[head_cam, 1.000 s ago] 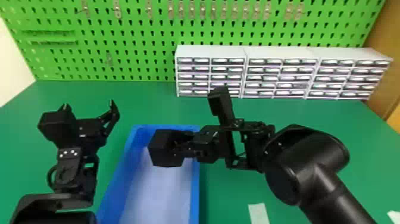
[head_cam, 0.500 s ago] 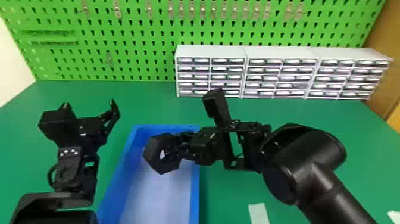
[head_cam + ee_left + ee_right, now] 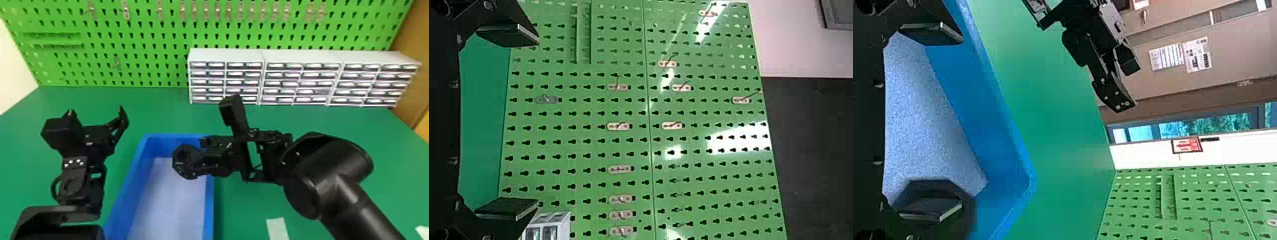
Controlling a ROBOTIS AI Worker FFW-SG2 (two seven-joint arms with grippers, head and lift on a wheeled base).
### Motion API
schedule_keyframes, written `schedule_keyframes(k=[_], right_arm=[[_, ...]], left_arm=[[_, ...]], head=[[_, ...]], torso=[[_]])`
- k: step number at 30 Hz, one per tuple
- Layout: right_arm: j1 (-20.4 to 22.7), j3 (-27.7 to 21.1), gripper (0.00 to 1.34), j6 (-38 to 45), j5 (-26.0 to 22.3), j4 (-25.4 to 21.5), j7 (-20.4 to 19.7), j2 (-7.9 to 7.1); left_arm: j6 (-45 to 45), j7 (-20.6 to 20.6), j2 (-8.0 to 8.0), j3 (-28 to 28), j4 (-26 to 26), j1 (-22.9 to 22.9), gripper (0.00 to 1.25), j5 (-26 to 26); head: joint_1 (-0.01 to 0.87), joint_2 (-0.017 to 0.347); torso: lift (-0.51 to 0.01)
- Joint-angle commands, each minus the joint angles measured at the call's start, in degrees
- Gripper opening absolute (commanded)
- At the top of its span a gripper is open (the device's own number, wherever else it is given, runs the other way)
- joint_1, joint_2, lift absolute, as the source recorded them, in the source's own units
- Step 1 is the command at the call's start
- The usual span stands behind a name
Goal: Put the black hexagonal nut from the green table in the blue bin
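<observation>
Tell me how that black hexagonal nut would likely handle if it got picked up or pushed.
The nut is probably stiff, since its thick rim looks rigid around the opening. Its angular outline should make it less apt to roll than a round ring, though it might tumble from edge to edge if pushed hard.

No text, label, brand, number or sign is readable.

Bright light leaves white glare on the pegboard [image 3: 639, 145].

The black hexagonal nut [image 3: 183, 170] has turned, its hole showing
</observation>
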Motion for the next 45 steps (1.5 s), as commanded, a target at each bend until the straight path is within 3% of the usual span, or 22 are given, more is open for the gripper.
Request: schedule_keyframes(k=[1,7,17,23,28,45], right_arm=[[0.4,-1.2,1.23,0.0,0.1,0.0,0.0,-0.1],[2.1,-6.6,1.23,-0.4,0.4,0.0,0.3,0.34],[3.9,-17.5,1.23,-4.2,5.3,0.0,1.6,2.71],[4.4,-22.0,1.22,-7.6,7.6,0.0,1.5,3.33],[4.1,-23.5,1.22,-9.3,9.4,0.0,1.0,3.42],[5.1,-26.5,1.22,-17.0,12.1,0.1,-8.7,5.0]], left_arm=[[0.0,0.0,-0.02,-0.1,0.1,0.0,1.11,0.0],[0.0,0.0,-0.02,-0.2,0.1,-0.2,1.11,0.0],[0.0,0.1,-0.02,-0.5,0.6,-0.3,1.11,0.0],[0.0,0.1,-0.02,-1.0,1.1,-0.6,1.11,-0.1],[0.0,0.1,-0.02,-1.4,1.6,-0.8,1.11,0.0],[0.0,0.1,-0.02,-1.7,1.9,-0.7,1.11,0.1]], head=[[0.657,0.057],[0.657,0.057],[0.657,0.057],[0.657,0.057],[0.657,0.057],[0.657,0.057]], torso=[[-0.095],[-0.095],[-0.095],[-0.095],[-0.095],[-0.095]])
